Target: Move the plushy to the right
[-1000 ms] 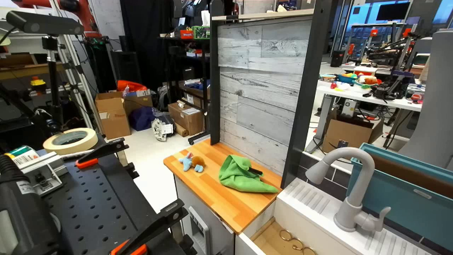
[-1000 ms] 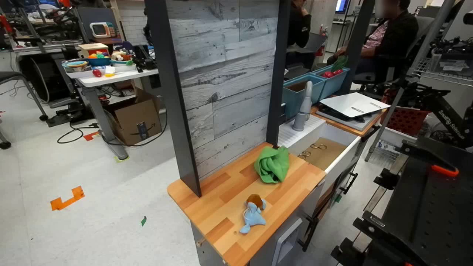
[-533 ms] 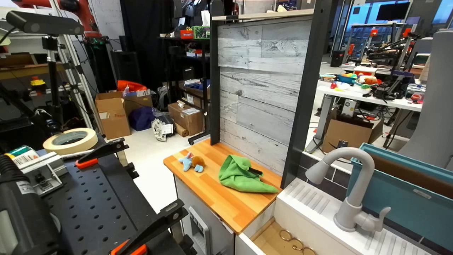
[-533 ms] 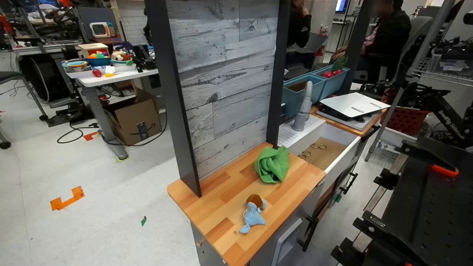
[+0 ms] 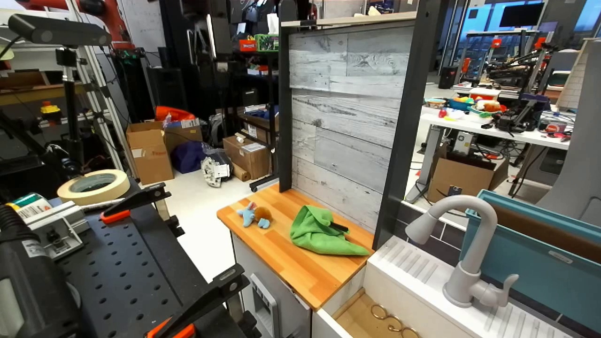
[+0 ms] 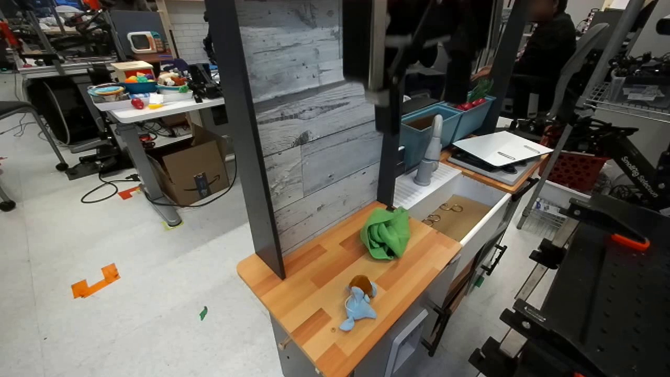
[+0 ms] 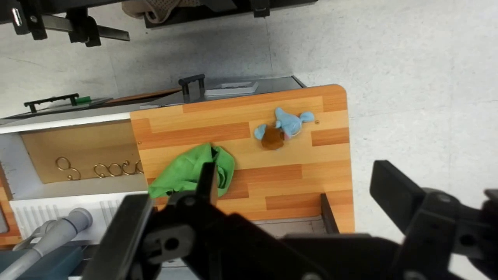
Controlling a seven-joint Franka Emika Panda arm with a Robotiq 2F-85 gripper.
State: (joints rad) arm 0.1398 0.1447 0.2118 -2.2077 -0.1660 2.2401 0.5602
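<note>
The plushy, light blue with a brown part, lies on the wooden counter top in both exterior views point(image 5: 248, 215) point(image 6: 358, 306) and in the wrist view point(image 7: 290, 123). It is near the counter's front edge. My gripper point(image 7: 294, 177) is open and empty in the wrist view, with its jaws wide apart, high above the counter. The plushy lies ahead of the gap between the fingers and apart from them. Dark, blurred parts of the gripper and wrist point(image 6: 361, 47) hang in at the top of an exterior view, well above the counter.
A crumpled green cloth point(image 5: 312, 232) lies on the counter point(image 5: 286, 256). An upright grey wood-look panel point(image 5: 347, 117) with dark posts stands along the back edge. A white sink point(image 6: 455, 214) with a grey faucet point(image 5: 476, 239) adjoins the counter.
The dark gripper and wrist have come into view at the top of both exterior views. The grey shape at an exterior view's right edge has shifted. The plushy and the green cloth have not moved.
</note>
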